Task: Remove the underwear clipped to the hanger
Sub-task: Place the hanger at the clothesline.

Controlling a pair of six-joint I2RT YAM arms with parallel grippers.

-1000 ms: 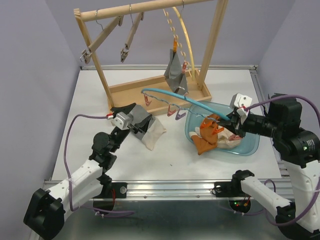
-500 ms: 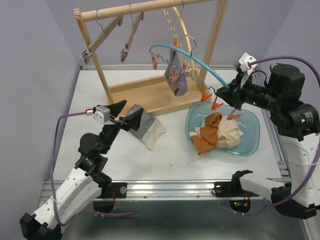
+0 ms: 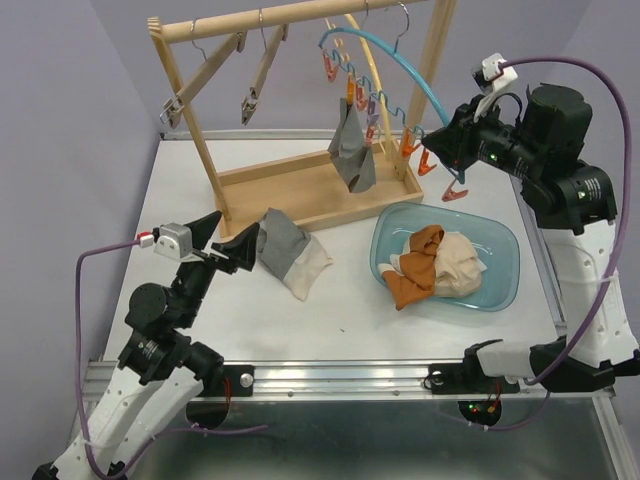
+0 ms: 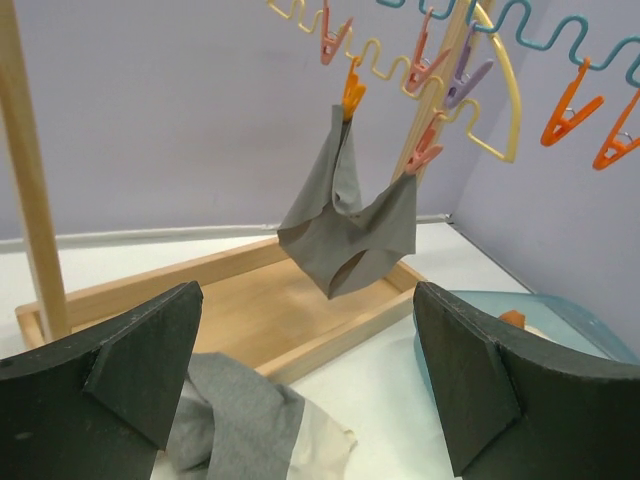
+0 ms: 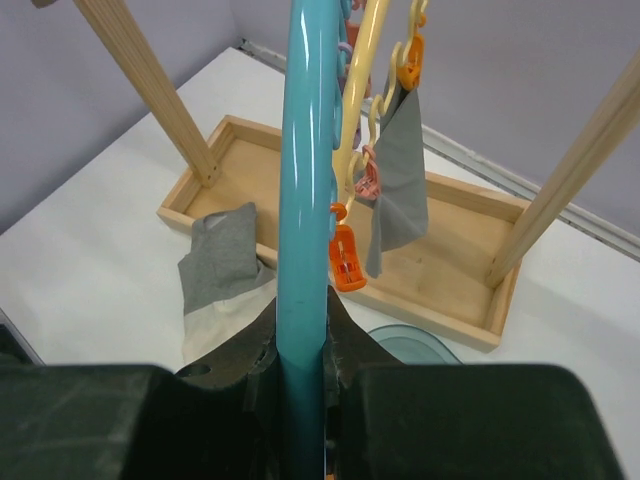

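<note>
You raised the right gripper (image 3: 452, 138) — clamped on the wavy blue plastic hanger (image 3: 400, 62) — from tub (image 3: 505, 290) to rack (image 3: 190, 30) height; the left gripper (image 3: 228, 238) stayed spread. Soft grey underwear (image 3: 352, 150) hung clipped to the yellow hanger (image 4: 512, 100).

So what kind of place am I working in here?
Probably a lab test cell staged for laundry: plain walls box in a white table, with a wooden rack, a clip hanger and a tub of underwear.
</note>
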